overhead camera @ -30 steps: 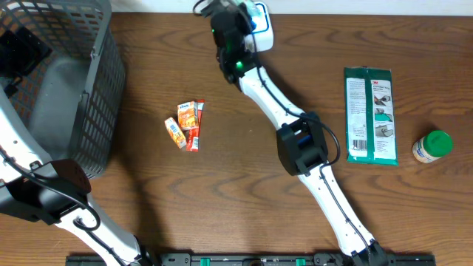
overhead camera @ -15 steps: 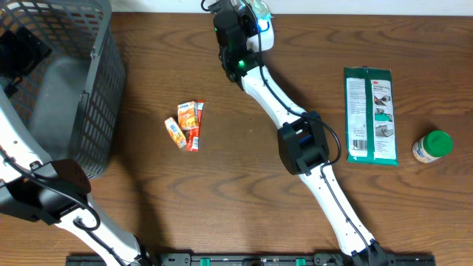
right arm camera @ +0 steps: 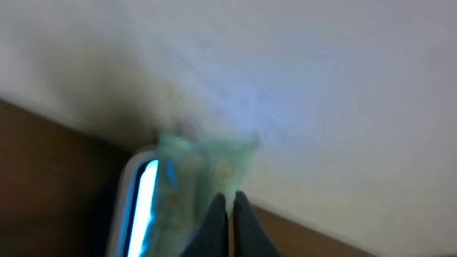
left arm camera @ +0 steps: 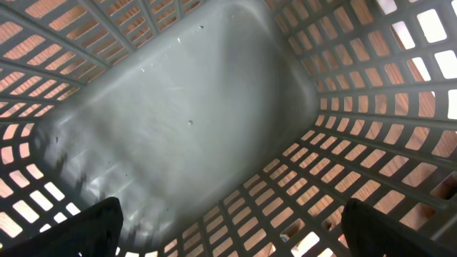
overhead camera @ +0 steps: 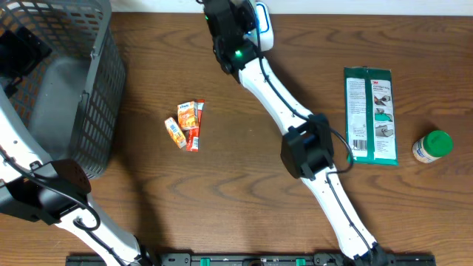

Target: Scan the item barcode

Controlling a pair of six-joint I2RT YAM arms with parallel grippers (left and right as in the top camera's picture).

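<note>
Two arms are posing apart: the right arm (overhead camera: 310,148) is lying stretched long toward the far side, while the left arm (overhead camera: 44,193) is sitting folded at the near left.
The right arm is running from the near edge up to a dark elbow, then slanting left along a white link to its wrist, where a green light is glowing. The right gripper (right arm camera: 230,207) is pressing its dark fingers together, tip against tip, in a blurred wrist view. The left gripper (left arm camera: 232,214) is holding its jaws wide, with one dark finger (left arm camera: 93,228) showing in each lower corner of its wrist view.
</note>
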